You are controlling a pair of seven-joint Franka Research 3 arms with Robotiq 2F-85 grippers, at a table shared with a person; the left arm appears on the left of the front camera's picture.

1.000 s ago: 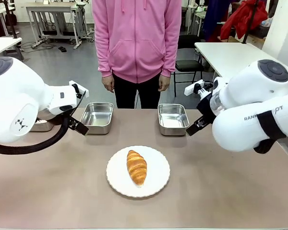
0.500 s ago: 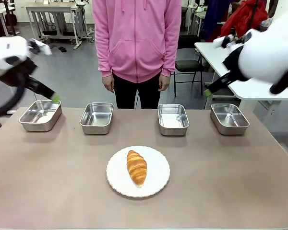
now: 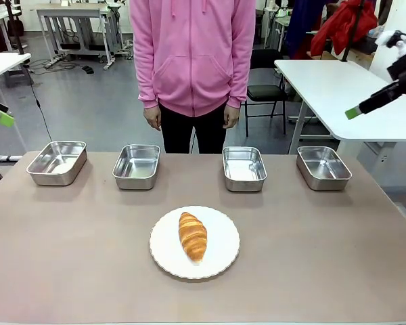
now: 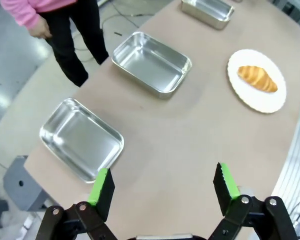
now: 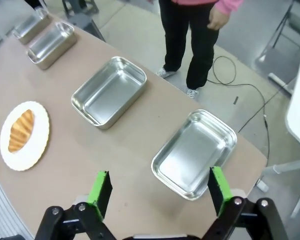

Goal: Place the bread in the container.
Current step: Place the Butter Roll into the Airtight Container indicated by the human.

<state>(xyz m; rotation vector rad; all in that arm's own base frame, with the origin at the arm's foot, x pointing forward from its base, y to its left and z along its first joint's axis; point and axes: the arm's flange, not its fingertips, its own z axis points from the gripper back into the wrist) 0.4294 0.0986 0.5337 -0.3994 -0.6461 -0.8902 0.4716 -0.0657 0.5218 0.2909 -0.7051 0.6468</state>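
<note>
Sitting untouched, the bread (image 3: pixel 193 235) lies in the middle of the round white plate (image 3: pixel 223 261), its length pointing toward the person (image 3: pixel 193 61), who stands beyond the plate with hands hanging down. So no part of the task is done, as far as the views tell.

Four look-alike steel trays sit in a row beyond the plate, on the person's side: the outer-left tray (image 3: pixel 57 162), the inner-left tray (image 3: pixel 137 164), the inner-right tray (image 3: pixel 244 166) and the outer-right tray (image 3: pixel 323 166). All four are empty, and I cannot tell which one counts as the container.

The left gripper (image 4: pixel 162 185) hangs high, well off to the plate's left, its jaws wide apart and holding nothing. The right gripper (image 5: pixel 160 192) hangs high, well off to the plate's right, likewise spread and empty. Neither is near the bread.

By my reading, everything is left to do: come down to the plate, close on the bread across its ridged middle, lift it clear, carry it beyond the plate to the chosen tray and let it go inside.
</note>
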